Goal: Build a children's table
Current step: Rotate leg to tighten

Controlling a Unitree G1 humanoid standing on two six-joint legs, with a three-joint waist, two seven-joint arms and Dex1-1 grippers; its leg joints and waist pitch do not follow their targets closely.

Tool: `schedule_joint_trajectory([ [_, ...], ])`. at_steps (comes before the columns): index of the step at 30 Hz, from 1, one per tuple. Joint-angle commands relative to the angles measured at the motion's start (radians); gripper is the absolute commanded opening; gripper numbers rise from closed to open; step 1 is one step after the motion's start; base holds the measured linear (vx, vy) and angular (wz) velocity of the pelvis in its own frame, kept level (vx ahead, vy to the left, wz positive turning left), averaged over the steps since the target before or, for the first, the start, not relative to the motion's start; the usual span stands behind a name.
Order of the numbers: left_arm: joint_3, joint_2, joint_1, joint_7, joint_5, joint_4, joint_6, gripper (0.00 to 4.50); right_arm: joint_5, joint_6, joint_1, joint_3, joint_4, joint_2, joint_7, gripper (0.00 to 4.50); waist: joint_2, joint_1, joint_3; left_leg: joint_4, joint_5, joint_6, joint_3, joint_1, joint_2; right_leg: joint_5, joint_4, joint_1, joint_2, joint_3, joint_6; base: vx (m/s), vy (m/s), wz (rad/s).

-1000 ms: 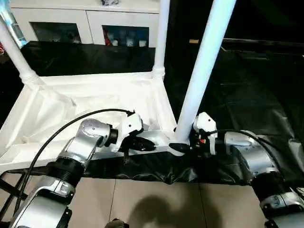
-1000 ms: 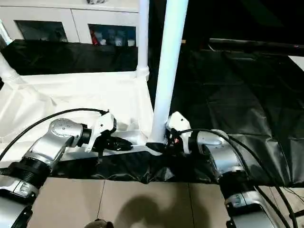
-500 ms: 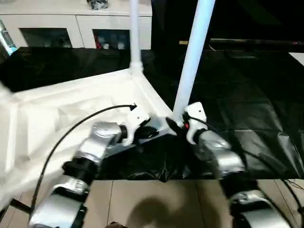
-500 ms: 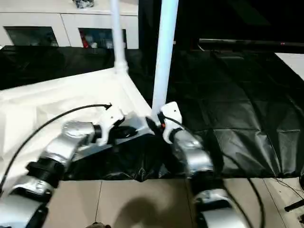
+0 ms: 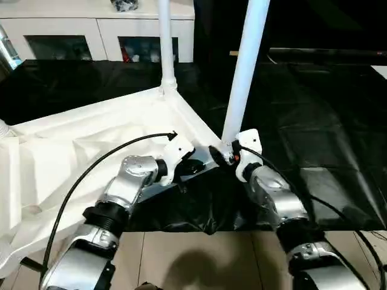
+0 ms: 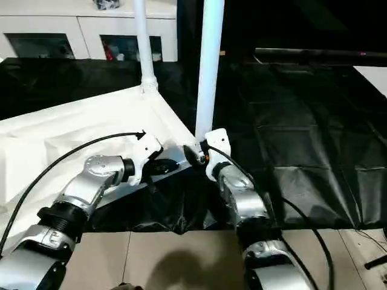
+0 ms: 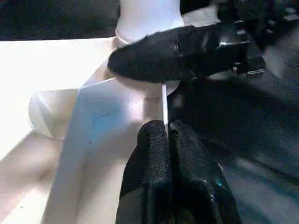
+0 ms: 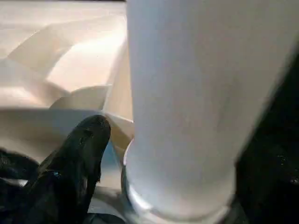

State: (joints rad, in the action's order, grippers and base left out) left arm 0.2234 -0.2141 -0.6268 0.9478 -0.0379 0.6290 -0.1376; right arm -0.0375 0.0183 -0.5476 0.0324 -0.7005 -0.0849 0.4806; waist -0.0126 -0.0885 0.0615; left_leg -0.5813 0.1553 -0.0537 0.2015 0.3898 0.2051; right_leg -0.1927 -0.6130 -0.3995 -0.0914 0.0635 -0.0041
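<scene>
The children's table (image 5: 72, 151) lies upside down on a black sheet, white and ribbed inside. One leg (image 5: 243, 72) stands in the near corner socket and another leg (image 5: 164, 48) in the far corner. My right gripper (image 5: 222, 156) is at the near leg's base. In the right wrist view the leg (image 8: 187, 102) rises between its jaws and one finger (image 8: 77, 158) stands a little off it, so the gripper is open. My left gripper (image 7: 167, 133) is shut on the table's rim just beside that socket.
The black sheet (image 5: 326, 121) covers the surface to the right and behind. A white cabinet with glass doors (image 5: 97, 36) stands at the back. The foot of a third leg (image 5: 3, 128) is at the left edge. Floor tiles (image 5: 199, 260) lie below the sheet's front edge.
The table has turned on the sheet, so its near edge now slants and the corner points to the right. Both grippers stay at that corner. The camera has shifted too.
</scene>
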Motion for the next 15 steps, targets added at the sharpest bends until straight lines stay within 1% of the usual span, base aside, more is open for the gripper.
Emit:
schedule_joint_trajectory([
  [1,0.057,0.003,-0.003,0.106,0.022,-0.048,0.045,0.00,-0.015,0.022,0.017,0.086,0.051,-0.021,0.172,3.93,-0.006,-0.002,-0.077,0.063,0.203,0.032,-0.017,-0.025,0.027,-0.016,0.059,0.048,-0.048,-0.039,-0.231,0.000,0.000,0.00],
  [2,0.058,-0.001,-0.003,0.113,0.023,-0.049,0.047,0.00,-0.015,0.022,0.019,0.090,0.055,-0.029,0.186,3.93,-0.006,-0.003,-0.077,0.062,0.197,0.038,-0.016,-0.026,0.027,-0.003,0.058,0.047,-0.047,-0.039,-0.235,0.000,0.000,0.00],
  [3,0.059,-0.009,-0.003,0.131,0.026,-0.050,0.049,0.00,-0.015,0.023,0.025,0.100,0.065,-0.046,0.222,3.93,-0.007,-0.005,-0.076,0.062,0.197,0.043,-0.016,-0.023,0.028,0.004,0.057,0.048,-0.048,-0.037,-0.242,0.000,0.000,0.00],
  [4,0.063,-0.029,-0.004,0.171,0.031,-0.052,0.052,0.00,-0.015,0.017,0.041,0.126,0.090,-0.089,0.309,3.93,-0.007,-0.005,-0.075,0.062,0.200,0.043,-0.015,-0.023,0.028,-0.002,0.057,0.048,-0.048,-0.037,-0.243,0.000,0.000,0.00],
  [5,0.063,-0.036,-0.005,0.185,0.033,-0.052,0.054,0.00,-0.017,0.016,0.047,0.132,0.099,-0.103,0.340,3.93,-0.006,-0.008,-0.074,0.062,0.219,0.042,-0.015,-0.025,0.028,-0.029,0.060,0.048,-0.048,-0.036,-0.243,0.000,0.000,0.00],
  [6,0.063,-0.038,-0.005,0.189,0.033,-0.052,0.055,0.00,-0.018,0.016,0.048,0.134,0.102,-0.108,0.350,3.93,-0.006,-0.008,-0.073,0.063,0.228,0.042,-0.014,-0.024,0.028,-0.043,0.061,0.048,-0.049,-0.037,-0.243,0.000,0.000,0.00],
  [8,0.064,-0.057,-0.012,0.230,0.037,-0.045,0.062,0.00,-0.038,0.025,0.065,0.149,0.143,-0.156,0.462,3.93,-0.006,-0.011,-0.069,0.067,0.278,0.024,-0.016,-0.028,0.032,-0.131,0.070,0.044,-0.052,-0.038,-0.237,0.000,0.000,0.00],
  [9,0.065,-0.059,-0.012,0.233,0.037,-0.044,0.063,0.00,-0.039,0.026,0.066,0.150,0.145,-0.158,0.468,3.93,-0.006,-0.012,-0.069,0.067,0.286,0.022,-0.016,-0.029,0.033,-0.144,0.071,0.043,-0.052,-0.039,-0.236,0.000,0.000,0.00],
  [10,0.066,-0.062,-0.013,0.243,0.038,-0.044,0.065,0.00,-0.044,0.029,0.070,0.153,0.155,-0.169,0.489,3.69,-0.006,-0.013,-0.068,0.067,0.292,0.020,-0.015,-0.030,0.033,-0.151,0.072,0.042,-0.052,-0.040,-0.235,0.000,0.000,0.00],
  [11,0.069,-0.068,-0.014,0.257,0.041,-0.045,0.065,0.00,-0.053,0.035,0.074,0.158,0.169,-0.188,0.528,3.61,-0.006,-0.014,-0.068,0.068,0.297,0.016,-0.016,-0.032,0.033,-0.160,0.072,0.041,-0.052,-0.040,-0.235,0.000,0.000,0.00],
  [12,0.069,-0.069,-0.014,0.261,0.042,-0.045,0.064,0.00,-0.055,0.036,0.075,0.159,0.172,-0.193,0.536,3.58,-0.005,-0.014,-0.069,0.068,0.294,0.015,-0.017,-0.030,0.033,-0.159,0.071,0.042,-0.052,-0.040,-0.234,0.000,0.000,0.00],
  [13,0.070,-0.072,-0.015,0.273,0.044,-0.045,0.064,0.00,-0.058,0.039,0.076,0.163,0.177,-0.202,0.557,3.50,-0.011,-0.018,-0.070,0.067,0.285,0.014,-0.017,-0.030,0.033,-0.148,0.070,0.041,-0.054,-0.041,-0.240,0.000,0.000,0.00],
  [14,0.071,-0.074,-0.016,0.280,0.046,-0.045,0.064,0.00,-0.059,0.040,0.076,0.165,0.179,-0.207,0.568,3.37,-0.008,-0.018,-0.070,0.067,0.283,0.015,-0.016,-0.028,0.033,-0.143,0.070,0.041,-0.053,-0.041,-0.240,0.000,0.000,0.00],
  [15,0.074,-0.077,-0.017,0.295,0.048,-0.045,0.062,0.00,-0.060,0.042,0.076,0.169,0.183,-0.218,0.590,3.26,-0.008,-0.021,-0.072,0.066,0.274,0.017,-0.017,-0.028,0.032,-0.131,0.068,0.043,-0.053,-0.040,-0.243,0.000,0.000,0.00],
])
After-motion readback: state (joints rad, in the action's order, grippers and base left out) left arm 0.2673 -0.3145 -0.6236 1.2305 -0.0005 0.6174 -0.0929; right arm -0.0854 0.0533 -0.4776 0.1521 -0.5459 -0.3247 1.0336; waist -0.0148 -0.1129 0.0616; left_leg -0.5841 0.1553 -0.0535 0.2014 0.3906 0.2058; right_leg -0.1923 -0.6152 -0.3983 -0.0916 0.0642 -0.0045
